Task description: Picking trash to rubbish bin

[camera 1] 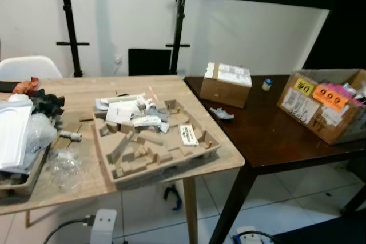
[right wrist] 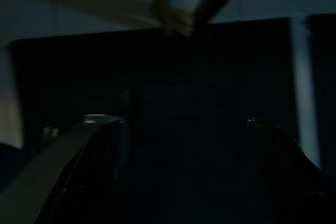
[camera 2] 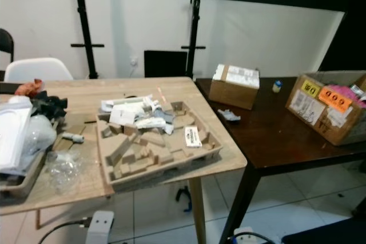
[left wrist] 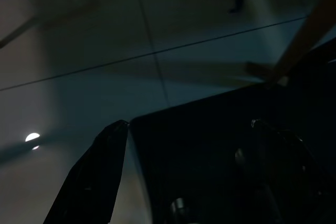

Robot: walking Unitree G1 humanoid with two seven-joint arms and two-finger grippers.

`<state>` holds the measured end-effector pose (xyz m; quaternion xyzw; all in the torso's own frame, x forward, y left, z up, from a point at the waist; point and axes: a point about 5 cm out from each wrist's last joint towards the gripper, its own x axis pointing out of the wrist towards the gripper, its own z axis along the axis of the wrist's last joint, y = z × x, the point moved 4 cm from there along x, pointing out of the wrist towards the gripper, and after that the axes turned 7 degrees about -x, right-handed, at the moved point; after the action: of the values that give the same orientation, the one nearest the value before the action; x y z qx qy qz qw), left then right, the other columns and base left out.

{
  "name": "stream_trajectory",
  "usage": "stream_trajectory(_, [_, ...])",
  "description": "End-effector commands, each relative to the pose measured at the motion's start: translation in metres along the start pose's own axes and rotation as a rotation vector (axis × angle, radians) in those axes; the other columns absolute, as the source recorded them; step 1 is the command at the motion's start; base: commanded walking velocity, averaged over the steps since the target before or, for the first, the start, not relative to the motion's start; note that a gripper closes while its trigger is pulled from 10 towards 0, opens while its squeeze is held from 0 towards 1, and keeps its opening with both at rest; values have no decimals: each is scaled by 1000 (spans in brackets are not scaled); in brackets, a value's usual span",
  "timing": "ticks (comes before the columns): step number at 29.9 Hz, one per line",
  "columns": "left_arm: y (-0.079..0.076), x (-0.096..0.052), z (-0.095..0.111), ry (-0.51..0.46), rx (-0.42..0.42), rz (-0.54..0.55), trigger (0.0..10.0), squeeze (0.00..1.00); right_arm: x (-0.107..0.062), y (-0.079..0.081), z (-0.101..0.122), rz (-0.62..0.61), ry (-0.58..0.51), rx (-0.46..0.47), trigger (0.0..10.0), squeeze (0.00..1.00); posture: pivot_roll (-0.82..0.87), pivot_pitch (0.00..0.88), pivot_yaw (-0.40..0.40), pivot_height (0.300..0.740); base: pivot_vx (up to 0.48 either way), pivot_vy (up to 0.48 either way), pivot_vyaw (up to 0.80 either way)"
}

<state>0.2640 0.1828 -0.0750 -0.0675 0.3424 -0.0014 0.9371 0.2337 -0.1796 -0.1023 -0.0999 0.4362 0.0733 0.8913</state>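
While both arms move in shade, the left tool (left wrist: 184, 177) and right tool (right wrist: 186, 177) released, white crumpled paper scraps (camera 1: 132, 111) lie in the moulded tan pulp tray (camera 1: 197, 155) on the light wooden bench (camera 1: 80, 184). Judged: approach step; next comes reaching for them.

The near worktop (camera 1: 211, 152) is pale wood with a light grain; the one beside it (camera 1: 269, 135) is dark brown. A beige moulded tray (camera 1: 154, 147) holds white papers (camera 1: 128, 110). The brown box (camera 1: 326, 104) wears yellow and orange labels. The small box (camera 1: 226, 84) is tan with a white top. The floor (camera 1: 286, 210) is white tile with dark joints.
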Motion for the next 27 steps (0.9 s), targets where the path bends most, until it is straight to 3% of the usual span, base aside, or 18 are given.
stream_trajectory(1, [0,-1,-6,19,-13,6,10000,90,0,-5,4,-6,-11,-16,10000,0,36,42,-44,740,0,0,0])
stream_trajectory(14, [2,0,-2,7,-38,27,10000,114,1,2,6,15,-23,-41,10000,0,47,46,-52,740,0,0,0])
stream_trajectory(27, [4,0,-3,9,-49,37,10000,110,1,3,10,23,-34,-52,10000,0,45,48,-53,740,0,-297,0])
